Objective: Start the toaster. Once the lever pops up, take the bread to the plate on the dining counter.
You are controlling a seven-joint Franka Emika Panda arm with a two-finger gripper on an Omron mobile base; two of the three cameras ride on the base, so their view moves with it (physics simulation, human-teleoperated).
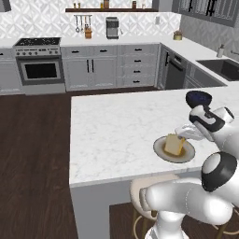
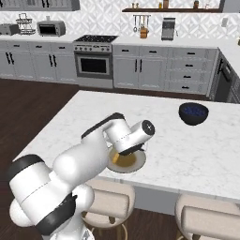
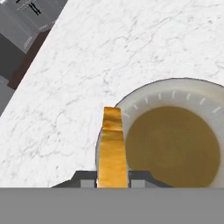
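Hand view shows the gripper [image 3: 113, 183] closed on the bread [image 3: 113, 146], the slice standing on edge between the two finger tips. Directly beneath and a little to one side of the gripper lies the plate [image 3: 144, 103] on the dining counter [image 3: 109, 52]. Left base view shows the bread [image 1: 174, 144] over the plate [image 1: 161, 150], with a dark blue bowl [image 1: 198, 98] beyond the gripper.

The large white marble-topped island counter [image 1: 112, 135] is viewed from behind the arm, from its left and from its right, looking forward and down; the far grey cabinets are shared too. The round grey-brown plate [image 3: 175, 94] is seen from close above.
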